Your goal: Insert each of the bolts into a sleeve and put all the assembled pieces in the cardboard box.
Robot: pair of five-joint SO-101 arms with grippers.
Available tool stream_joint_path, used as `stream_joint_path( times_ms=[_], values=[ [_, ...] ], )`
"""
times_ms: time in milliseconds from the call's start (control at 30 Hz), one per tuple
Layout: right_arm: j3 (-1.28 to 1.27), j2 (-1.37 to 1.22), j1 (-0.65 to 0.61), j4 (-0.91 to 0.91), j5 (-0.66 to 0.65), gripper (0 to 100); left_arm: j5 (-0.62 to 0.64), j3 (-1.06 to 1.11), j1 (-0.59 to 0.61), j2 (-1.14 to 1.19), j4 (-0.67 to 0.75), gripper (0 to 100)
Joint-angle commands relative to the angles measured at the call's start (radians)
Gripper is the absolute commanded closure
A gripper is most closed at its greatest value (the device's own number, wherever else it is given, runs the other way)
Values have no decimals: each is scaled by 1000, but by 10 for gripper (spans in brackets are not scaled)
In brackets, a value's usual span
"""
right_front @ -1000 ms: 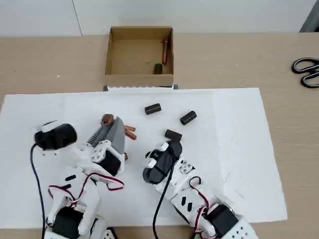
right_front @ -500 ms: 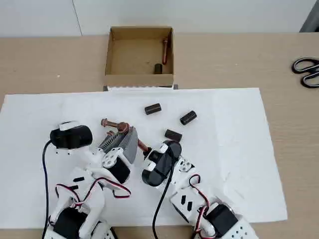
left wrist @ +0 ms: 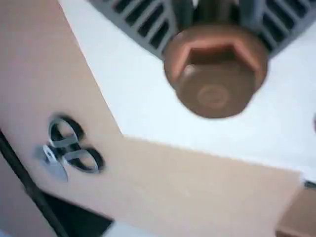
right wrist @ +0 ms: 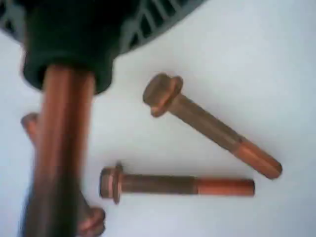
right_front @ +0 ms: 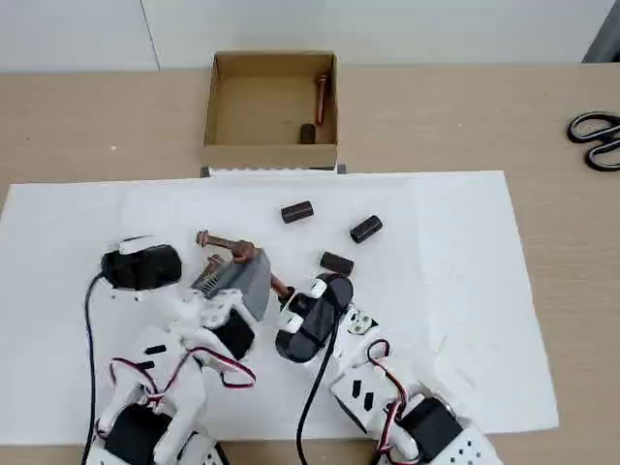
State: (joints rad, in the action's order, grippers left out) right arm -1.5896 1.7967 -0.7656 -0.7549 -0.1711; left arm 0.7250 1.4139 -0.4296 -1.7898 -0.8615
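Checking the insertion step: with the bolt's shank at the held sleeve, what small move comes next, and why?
Probably ease the left gripper toward the right gripper, pushing the bolt deeper. Its shank meets the sleeve, but a long stretch of it lies bare outside.

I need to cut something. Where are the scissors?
In the high view, the scissors lie on the wooden table at the far right edge, beyond the white paper, well right of the cardboard box.
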Motion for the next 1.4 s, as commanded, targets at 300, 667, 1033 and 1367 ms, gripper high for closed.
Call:
stream_joint_path(
  times_ms=[300,667,1033,1367],
  values=[
    [12,16,-2,36,-8,995,-63,1,-77,-6,-100,993],
    [14,16,-2,93,-9,995,-64,87,-129,-11,-232,992],
    [35,16,-2,93,-74,995,-109,108,-124,-11,-204,773],
    [29,16,-2,93,-74,995,-129,-5,-77,-6,-212,724]
  ],
)
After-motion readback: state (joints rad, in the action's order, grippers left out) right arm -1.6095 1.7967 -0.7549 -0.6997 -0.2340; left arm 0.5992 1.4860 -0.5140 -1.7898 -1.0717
